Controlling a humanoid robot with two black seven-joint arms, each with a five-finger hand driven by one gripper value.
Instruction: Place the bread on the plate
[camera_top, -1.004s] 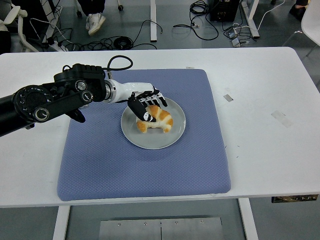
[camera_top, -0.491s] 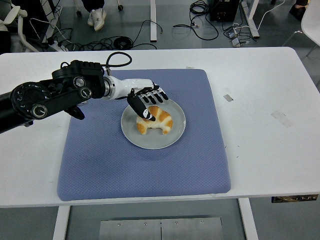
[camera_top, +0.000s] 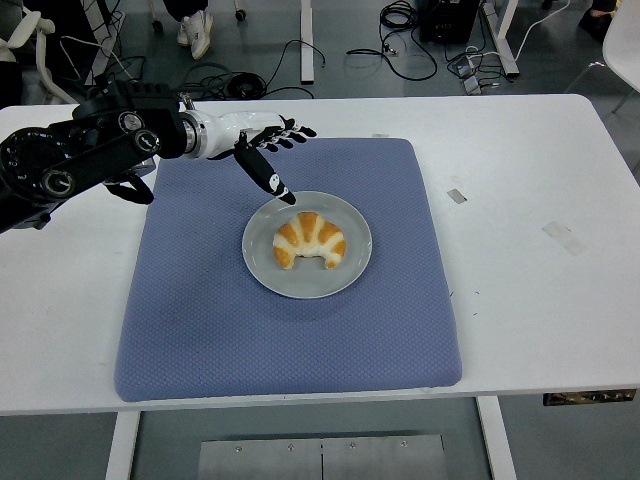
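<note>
A golden croissant (camera_top: 311, 240) lies on a grey round plate (camera_top: 345, 278) in the middle of a blue mat (camera_top: 200, 320). My left hand (camera_top: 272, 152) is up and to the left of the plate, above the mat's far left part. Its fingers are spread and it holds nothing. The thumb points down toward the plate's far rim without touching the bread. The black left arm (camera_top: 80, 165) comes in from the left edge. The right arm is out of view.
The white table (camera_top: 540, 300) carries the mat; small tape marks (camera_top: 457, 195) lie to the right of it. Cables and chair legs lie on the floor beyond the table's far edge.
My left hand has let go of the croissant, opened, and pulled back up and to the left, away from the plate. The croissant stays on the plate.
</note>
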